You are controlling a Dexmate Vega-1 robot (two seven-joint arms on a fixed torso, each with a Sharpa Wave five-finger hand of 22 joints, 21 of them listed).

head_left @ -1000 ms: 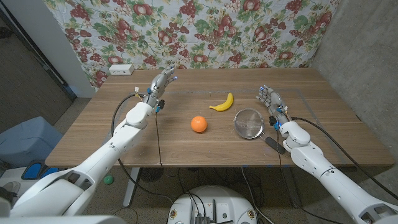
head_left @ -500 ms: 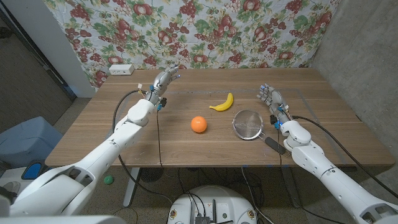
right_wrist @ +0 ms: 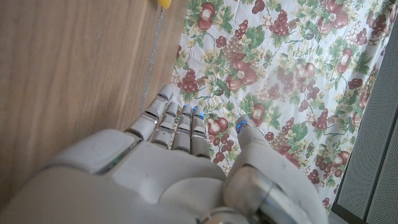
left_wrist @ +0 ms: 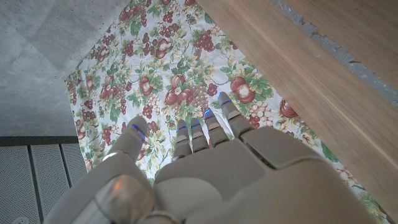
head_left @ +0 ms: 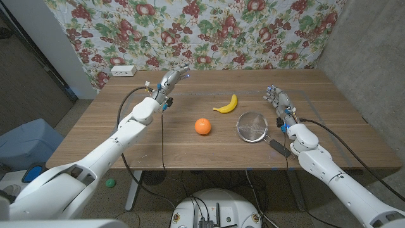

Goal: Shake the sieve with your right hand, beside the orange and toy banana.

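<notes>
A round metal sieve [head_left: 252, 126] with a black handle [head_left: 278, 146] lies on the wooden table [head_left: 158, 142], right of the orange [head_left: 202, 126]. The yellow toy banana [head_left: 226, 104] lies just behind them. My right hand [head_left: 279, 103] hovers beyond the handle, to the right of the sieve, fingers extended and holding nothing. My left hand [head_left: 169, 83] is raised over the table's back left, fingers stretched toward the cloth, holding nothing. The right wrist view shows my right hand [right_wrist: 168, 168] above the wood, with a tip of the banana [right_wrist: 163, 3] at the edge. My left hand [left_wrist: 199, 168] faces the cloth.
A fruit-patterned cloth [head_left: 209, 31] hangs behind the table. A white power strip [head_left: 123, 70] lies at the back left corner. A blue bin [head_left: 28, 142] stands on the floor to the left. Grey walls flank both sides.
My left hand has swung right and a little further back over the table. My right hand has barely shifted. The sieve, orange and banana have not moved.
</notes>
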